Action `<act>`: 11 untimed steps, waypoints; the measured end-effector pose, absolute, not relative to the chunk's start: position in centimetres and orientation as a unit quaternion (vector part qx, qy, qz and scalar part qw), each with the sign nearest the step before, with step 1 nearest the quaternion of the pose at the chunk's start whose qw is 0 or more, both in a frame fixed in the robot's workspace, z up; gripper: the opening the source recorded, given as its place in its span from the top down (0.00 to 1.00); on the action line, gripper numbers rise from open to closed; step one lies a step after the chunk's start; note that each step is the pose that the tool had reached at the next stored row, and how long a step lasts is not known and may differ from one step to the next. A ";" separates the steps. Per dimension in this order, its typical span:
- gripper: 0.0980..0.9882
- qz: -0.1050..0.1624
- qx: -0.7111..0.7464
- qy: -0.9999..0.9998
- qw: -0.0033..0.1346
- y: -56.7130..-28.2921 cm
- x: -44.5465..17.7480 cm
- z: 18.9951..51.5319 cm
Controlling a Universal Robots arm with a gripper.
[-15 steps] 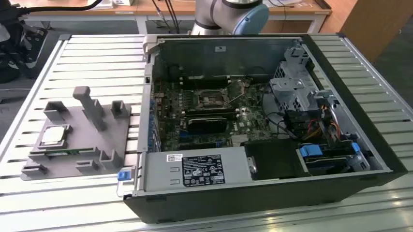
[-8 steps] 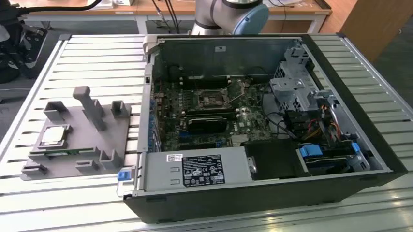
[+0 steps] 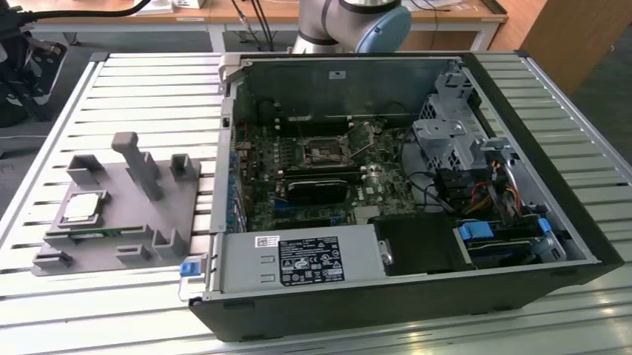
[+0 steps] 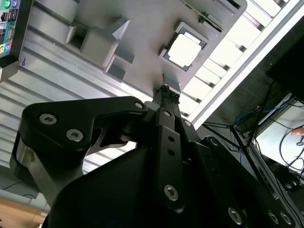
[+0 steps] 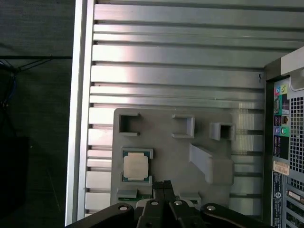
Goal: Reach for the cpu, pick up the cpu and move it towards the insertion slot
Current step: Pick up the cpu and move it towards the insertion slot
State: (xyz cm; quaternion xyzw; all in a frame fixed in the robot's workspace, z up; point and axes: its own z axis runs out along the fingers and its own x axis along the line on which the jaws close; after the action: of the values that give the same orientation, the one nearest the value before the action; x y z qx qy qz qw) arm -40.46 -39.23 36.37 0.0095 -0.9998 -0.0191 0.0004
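Black gripper (image 5: 164, 184), fingertips pressed together, holding nothing, apart from the cpu (image 5: 135, 166). The cpu, a flat square silver-topped chip, sits in a recess of the grey plastic fixture tray (image 5: 171, 152) on the slatted aluminium table (image 5: 175, 76). The insertion slot (image 3: 323, 153), a dark square socket, lies inside the open black computer case (image 3: 395, 303), which carries a white printed label (image 3: 308, 260).

Pincer (image 5: 164, 183): body cut off by the picture's edge in both wrist views (image 4: 165, 89).
Grey fixture (image 5: 180, 142): edge nearest the pincer hidden behind its fingers, first wrist view.
Green memory stick (image 5: 127, 194): just beside the fingertips, its middle covered by the pincer.
Cpu (image 4: 184, 50): beyond the fingertips, top washed out by glare, markings untellable.
Computer case (image 5: 285, 142): well apart from the pincer, cut off at the picture's edge.
Insertion slot (image 3: 324, 153): contacts too small to tell.
Arm (image 3: 345, 22): cut off at the exterior view's upper edge.
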 end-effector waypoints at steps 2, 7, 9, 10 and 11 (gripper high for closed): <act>0.99 -0.019 0.010 -1.000 0.000 -39.2 -40.6 36.4; 0.99 -0.019 0.010 -1.000 0.000 -39.2 -40.8 36.3; 0.99 -0.019 0.010 -1.000 0.000 -39.3 -40.9 36.3; 0.99 -0.019 0.010 -1.000 0.000 -39.3 -41.0 36.3; 0.99 -0.019 0.010 -1.000 0.000 -39.3 -41.0 36.3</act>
State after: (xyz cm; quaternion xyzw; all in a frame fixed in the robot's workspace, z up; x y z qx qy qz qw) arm -41.01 -39.25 36.30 0.0096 -0.9998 -0.0191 0.0004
